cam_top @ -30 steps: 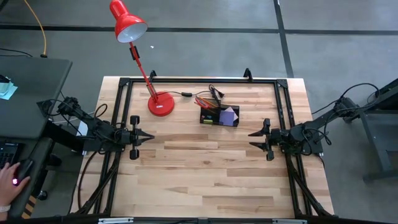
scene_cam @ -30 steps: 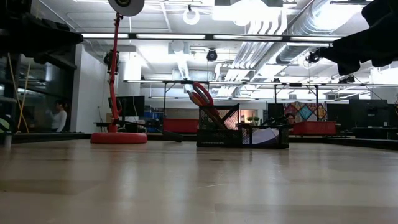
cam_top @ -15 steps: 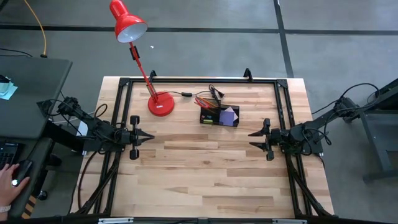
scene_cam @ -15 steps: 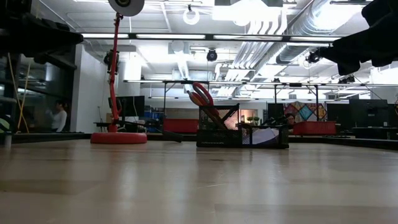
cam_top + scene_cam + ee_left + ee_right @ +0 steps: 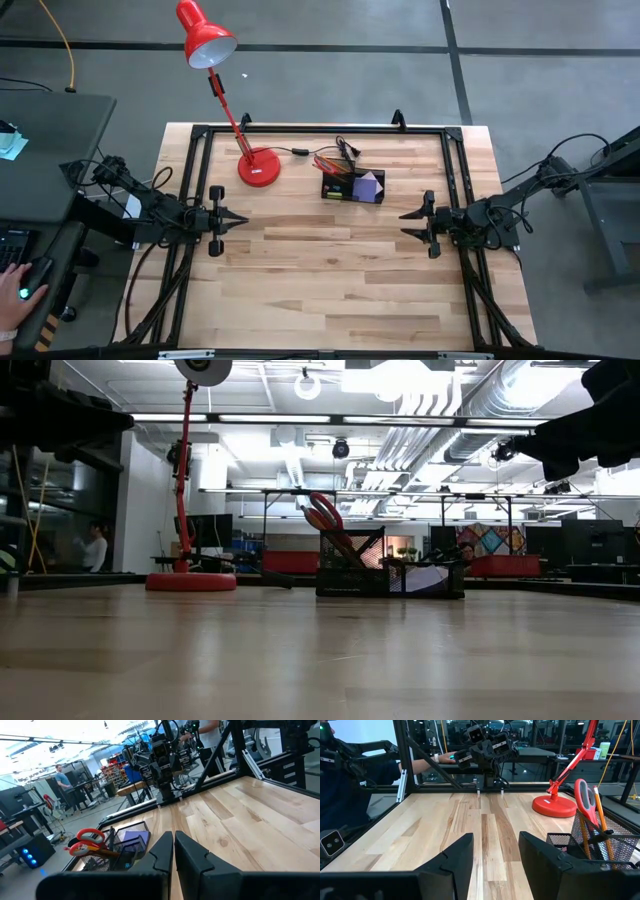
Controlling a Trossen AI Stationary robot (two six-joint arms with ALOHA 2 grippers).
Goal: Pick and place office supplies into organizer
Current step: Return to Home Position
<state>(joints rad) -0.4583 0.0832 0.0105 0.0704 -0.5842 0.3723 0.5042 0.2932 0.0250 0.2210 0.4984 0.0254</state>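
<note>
Left pincer (image 5: 228, 219) hangs raised at the table's (image 5: 330, 290) left edge, fingers pressed together, nothing in them; next along, the red lamp (image 5: 258, 167) stands at the back, its cable trailing towards the organizer (image 5: 350, 199); the organizer sits back of centre, scissors (image 5: 322, 512) and pencils (image 5: 598, 815) leaning up out of one compartment, the purple pad (image 5: 368, 185) lying in the other; whether every small piece is in there, I can't quite make out; right pincer (image 5: 405, 224) at the right edge, fingers spread, holding nothing. The job looks done, so the danger is small; a wide swing by either arm heading home could clip the lamp's stem or nudge the organizer; those leaning scissors would likely tip out first.
</note>
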